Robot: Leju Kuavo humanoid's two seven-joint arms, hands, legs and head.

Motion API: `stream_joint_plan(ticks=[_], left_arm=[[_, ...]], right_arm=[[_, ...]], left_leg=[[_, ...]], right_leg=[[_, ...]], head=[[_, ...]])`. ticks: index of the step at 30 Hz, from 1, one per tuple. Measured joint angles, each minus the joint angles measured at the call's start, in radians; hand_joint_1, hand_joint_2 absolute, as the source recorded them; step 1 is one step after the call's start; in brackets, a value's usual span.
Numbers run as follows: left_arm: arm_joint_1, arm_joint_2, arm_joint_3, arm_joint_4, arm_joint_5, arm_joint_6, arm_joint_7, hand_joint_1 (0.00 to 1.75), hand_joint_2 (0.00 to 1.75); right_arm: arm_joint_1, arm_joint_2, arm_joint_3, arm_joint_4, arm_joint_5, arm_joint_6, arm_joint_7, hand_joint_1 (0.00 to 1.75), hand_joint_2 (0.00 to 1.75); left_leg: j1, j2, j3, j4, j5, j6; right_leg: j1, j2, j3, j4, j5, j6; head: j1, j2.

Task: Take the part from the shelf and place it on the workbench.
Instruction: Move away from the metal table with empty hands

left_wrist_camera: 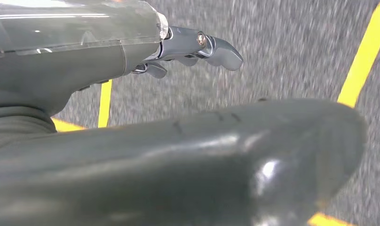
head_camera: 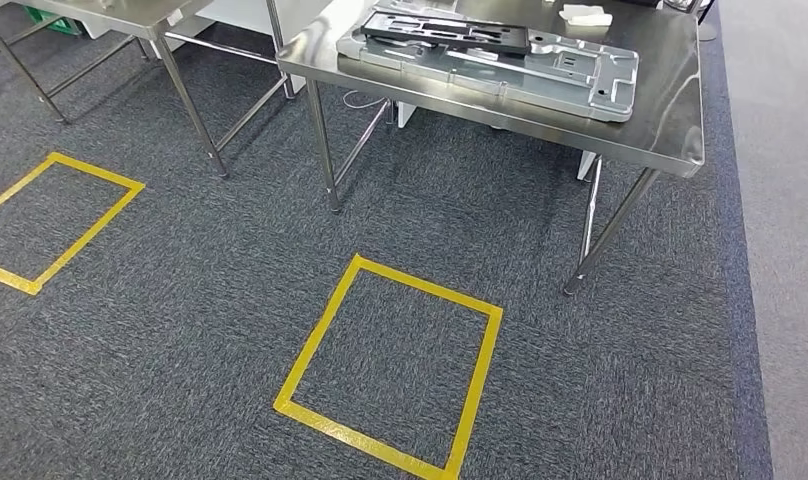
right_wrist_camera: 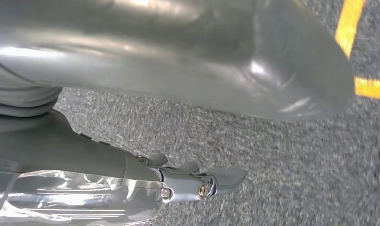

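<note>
Head view shows the workbench (head_camera: 670,120) ahead; your left hand (left_wrist_camera: 188,47) and right hand (right_wrist_camera: 193,181) hang empty, fingers apart, so find the shelf first.

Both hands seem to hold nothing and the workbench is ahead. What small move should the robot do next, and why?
Probably a turn in search of the shelf. The left hand and right hand hang over the carpet with fingers apart, holding no part. The workbench ahead already carries a grey metal tray, and the head view here faces the benches, so walking to the bench now would bring nothing.
</note>
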Motion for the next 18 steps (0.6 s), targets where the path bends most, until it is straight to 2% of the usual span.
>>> stream_joint_plan(ticks=[3,4,5,6,8,9,10,12,14,15,16,18], left_arm=[[0.001,0.002,0.000,0.000,0.000,0.003,0.001,0.00,0.00],[0.002,0.002,0.000,0.000,0.000,0.004,0.002,0.00,0.00],[0.002,0.002,0.000,0.000,0.000,0.006,0.003,0.00,0.00],[0.002,0.002,0.000,0.000,-0.001,0.007,0.004,0.00,0.00],[0.002,0.001,0.000,0.000,-0.002,0.009,0.006,0.00,0.00],[0.002,0.001,0.000,0.000,-0.003,0.009,0.007,0.00,0.00],[0.002,0.001,0.000,0.000,-0.003,0.010,0.007,0.00,0.00],[0.002,0.002,0.000,0.000,-0.004,0.010,0.007,0.00,0.00],[0.001,0.002,0.000,0.000,-0.002,0.011,0.007,0.00,0.00],[0.002,0.002,0.000,0.000,-0.001,0.012,0.007,0.00,0.00],[0.003,0.002,0.000,0.000,0.000,0.013,0.007,0.00,0.00],[0.005,0.002,0.000,0.000,0.001,0.015,0.007,0.00,0.00]], right_arm=[[-0.001,0.000,-0.003,0.000,0.001,0.006,-0.002,0.00,0.00],[0.000,0.000,-0.004,0.000,0.001,0.007,-0.002,0.00,0.00],[0.002,0.000,-0.005,0.000,0.001,0.008,-0.002,0.00,0.00],[0.003,0.000,-0.005,0.000,0.001,0.009,-0.003,0.00,0.00],[0.004,0.000,-0.005,0.000,0.001,0.010,-0.005,0.00,0.00],[0.003,0.000,-0.005,0.000,0.001,0.010,-0.006,0.00,0.00],[0.002,0.000,-0.006,0.000,0.001,0.010,-0.007,0.00,0.00],[0.003,0.001,-0.006,0.000,0.003,0.010,-0.008,0.00,0.00],[0.005,0.004,-0.006,0.000,0.005,0.010,-0.009,0.00,0.00],[0.005,0.005,-0.006,0.000,0.006,0.010,-0.009,0.00,0.00],[0.004,0.007,-0.006,0.000,0.007,0.009,-0.009,0.00,0.00],[0.004,0.008,-0.006,0.000,0.009,0.008,-0.009,0.00,0.00]], left_leg=[[-0.003,0.013,-0.004,-0.003,0.004,0.008],[-0.004,0.018,-0.004,-0.003,0.004,0.008],[-0.004,0.021,-0.004,-0.003,0.004,0.008],[-0.005,0.024,-0.004,-0.002,0.003,0.007],[-0.007,0.030,-0.003,0.002,0.000,0.003],[-0.010,0.033,-0.003,0.005,-0.002,-0.001],[-0.012,0.037,-0.004,0.006,-0.003,-0.006],[-0.014,0.044,-0.003,0.007,-0.005,-0.016],[-0.011,0.040,-0.007,0.020,-0.017,-0.028],[-0.010,0.033,-0.019,0.050,-0.038,-0.033],[-0.008,0.024,-0.042,0.103,-0.070,-0.039],[-0.006,0.015,-0.105,0.242,-0.138,-0.046]], right_leg=[[-0.001,-0.011,-0.083,0.175,-0.089,0.008],[-0.001,-0.012,-0.101,0.214,-0.098,0.008],[0.000,-0.013,-0.101,0.217,-0.087,0.008],[0.000,-0.016,-0.083,0.181,-0.060,0.006],[0.003,-0.035,-0.017,0.050,0.002,-0.002],[0.006,-0.044,0.008,-0.003,0.019,-0.008],[0.009,-0.051,0.021,-0.034,0.025,-0.014],[0.012,-0.046,0.022,-0.045,0.026,-0.024],[0.008,-0.039,0.023,-0.051,0.031,-0.036],[0.005,-0.036,0.023,-0.054,0.034,-0.042],[0.003,-0.034,0.023,-0.056,0.036,-0.047],[0.004,-0.027,0.020,-0.055,0.037,-0.052]], head=[[0.000,0.000],[0.000,0.000],[0.000,0.000],[0.000,0.000],[0.000,0.000],[0.000,0.000],[0.000,0.000],[0.000,0.000],[0.000,0.000],[0.000,0.000],[0.000,0.000],[0.000,0.000]])
